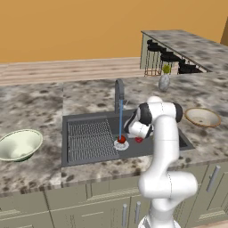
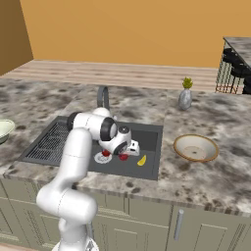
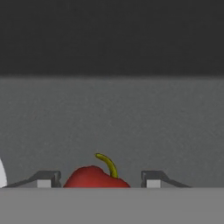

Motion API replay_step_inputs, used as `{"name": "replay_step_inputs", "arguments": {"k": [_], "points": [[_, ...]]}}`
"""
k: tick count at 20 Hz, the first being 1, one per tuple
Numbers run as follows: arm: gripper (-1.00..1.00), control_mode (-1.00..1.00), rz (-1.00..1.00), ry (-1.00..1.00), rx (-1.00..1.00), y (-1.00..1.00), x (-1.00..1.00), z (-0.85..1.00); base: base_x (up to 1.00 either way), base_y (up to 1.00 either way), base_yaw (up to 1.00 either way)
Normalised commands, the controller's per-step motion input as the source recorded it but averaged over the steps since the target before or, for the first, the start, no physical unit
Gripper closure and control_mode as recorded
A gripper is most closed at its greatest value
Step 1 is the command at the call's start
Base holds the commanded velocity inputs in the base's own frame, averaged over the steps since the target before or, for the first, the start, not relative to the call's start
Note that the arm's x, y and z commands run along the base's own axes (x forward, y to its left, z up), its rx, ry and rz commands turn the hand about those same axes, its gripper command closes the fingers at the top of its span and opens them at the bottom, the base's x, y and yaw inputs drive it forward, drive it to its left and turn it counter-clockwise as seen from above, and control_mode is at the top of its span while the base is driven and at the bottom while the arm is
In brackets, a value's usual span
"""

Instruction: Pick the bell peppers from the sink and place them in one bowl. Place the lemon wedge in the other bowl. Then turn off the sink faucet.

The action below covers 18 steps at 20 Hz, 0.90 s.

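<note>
Two peppers: both red lumps lie in the sink (image 1: 89, 116); landmark for every place below.
Green bowl (image 1: 18, 144): on the counter well left of the sink, waiting for the lemon.
Rack (image 1: 91, 139): ridged, fills the sink's left half, so I work the right half.
Faucet (image 1: 119, 94): behind the sink, water running down onto the drain (image 1: 121, 144).
Drain pepper (image 1: 121, 140): sits on the drain under the stream.
My claw (image 3: 98, 181): low in the sink's right half, fingers either side of the second pepper (image 3: 96, 178), gaps showing, nothing grasped yet.
Lemon (image 2: 141, 160): near the sink's right wall, just beside my claw.
Tan bowl (image 2: 196, 147): right of the sink, open counter between; straight up looks the free way out.
</note>
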Motion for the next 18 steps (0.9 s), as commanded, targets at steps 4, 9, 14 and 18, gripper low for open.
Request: {"name": "replay_step_inputs", "arguments": {"k": [4, 9, 14, 18], "points": [[1.0, -1.0, 0.0, 0.15, 0.0, 0.0, -0.31, -0.24, 0.0, 0.0, 0.0], [1.0, -1.0, 0.0, 0.01, 0.0, 0.0, 0.0, 0.0, 0.0, 0.0, 0.0], [1.0, -1.0, 0.0, -0.06, 0.04, -0.16, -0.13, 0.27, 0.0, 0.0, 0.0], [1.0, -1.0, 0.0, -0.1, 0.05, -0.38, -0.2, 0.63, 0.0, 0.0, 0.0]]}}
